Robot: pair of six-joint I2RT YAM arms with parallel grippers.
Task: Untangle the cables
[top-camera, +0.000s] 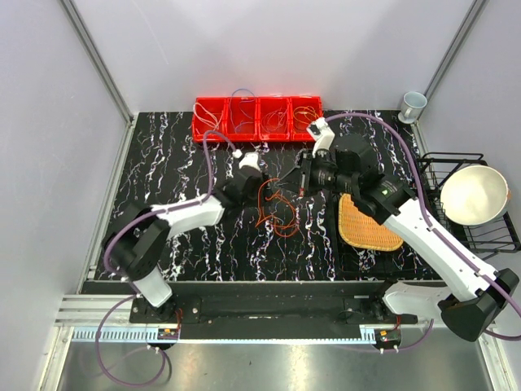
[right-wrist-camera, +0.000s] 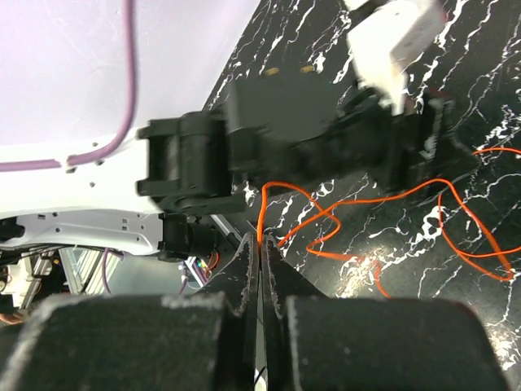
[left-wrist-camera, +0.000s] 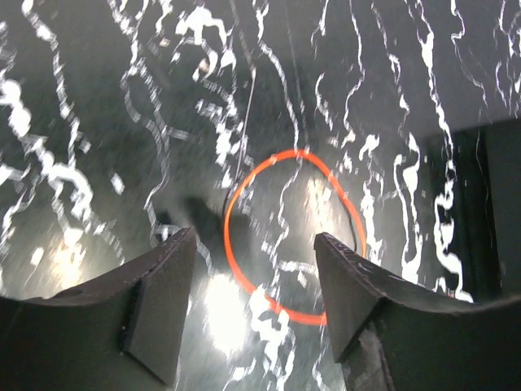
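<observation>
While the left arm reaches from the lower left of the top view toward the centre, elbow bent, the left gripper (top-camera: pixel 257 189) is at the left side of the cables (top-camera: pixel 278 208), fingers spread apart and nothing between them. In its wrist view an orange loop (left-wrist-camera: pixel 295 152) lies flat on the table (top-camera: pixel 171 171), seen in the gap between the two fingers.

The right arm stretches from the lower right corner up and to the left. The right gripper (right-wrist-camera: pixel 260 241) has its fingers pressed together on one orange cable, which rises from the tips and then runs to the right over the table.

The tangle sits at the middle of the table, between both grippers. A mat (top-camera: pixel 368 226) lies near it on the right, under the right arm. Red bins (top-camera: pixel 256 120) stand along the upper edge, well apart from the tangle, with some cables inside. Left of the tangle and below it, the black marble surface goes on to the table edges. A rack (top-camera: pixel 496 238) with a bowl (top-camera: pixel 474 194) stands at the right edge.
</observation>
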